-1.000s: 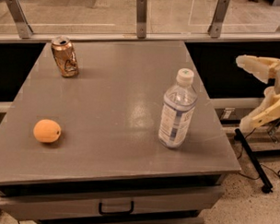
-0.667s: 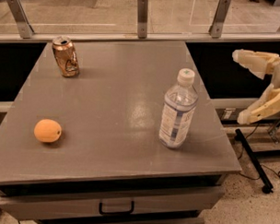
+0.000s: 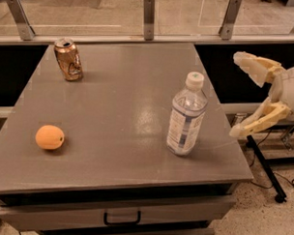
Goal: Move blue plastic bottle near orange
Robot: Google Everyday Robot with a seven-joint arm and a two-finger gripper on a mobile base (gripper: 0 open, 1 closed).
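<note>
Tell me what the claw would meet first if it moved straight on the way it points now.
Probably the blue plastic bottle. The claw hangs open off the right edge of the table, pointing left toward the bottle, with nothing between them. Depth is unclear, so it might pass beside it.

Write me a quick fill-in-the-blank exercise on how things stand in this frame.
1. The blue plastic bottle stands ___ on the table, with its white cap on.
2. As the camera sees it, the orange lies near the table's front ___ corner.
3. The gripper hangs beyond the table's right edge, its fingers ___ and holding nothing.

Missing words: upright; left; open.
</note>
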